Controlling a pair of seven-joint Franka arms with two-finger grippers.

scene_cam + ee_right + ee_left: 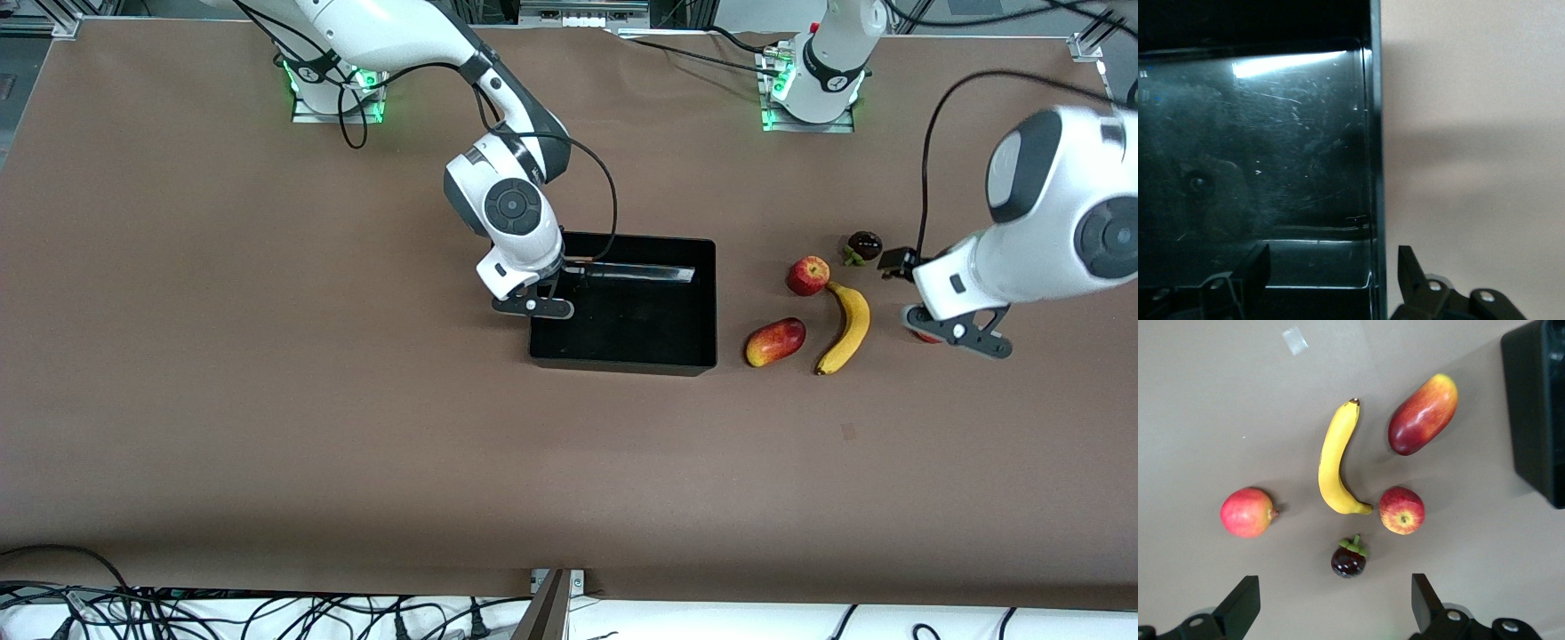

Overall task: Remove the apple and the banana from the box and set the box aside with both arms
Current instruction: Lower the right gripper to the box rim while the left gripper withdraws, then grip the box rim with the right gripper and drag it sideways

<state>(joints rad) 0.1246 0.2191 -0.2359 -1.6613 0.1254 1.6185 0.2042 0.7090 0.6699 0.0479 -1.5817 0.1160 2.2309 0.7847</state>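
The black tray point(622, 354) sits mid-table. My right gripper point(533, 307) is open at the tray's wall toward the right arm's end. In the right wrist view point(1331, 270) one finger is inside the tray point(1258, 133) and one is outside, straddling the wall. The red apple point(807, 276) lies beside the yellow banana point(849, 327). My left gripper point(956, 333) is open and empty, up in the air over the table beside the banana. In the left wrist view the gripper point(1333, 607) looks down on the banana point(1336, 460) and the apple point(1401, 510).
A mango point(775, 342) lies between tray and banana. A dark mangosteen point(864, 244) lies farther from the camera than the apple. Another round red fruit point(1247, 512) lies under my left gripper, mostly hidden in the front view. A small tape patch point(849, 433) marks the table.
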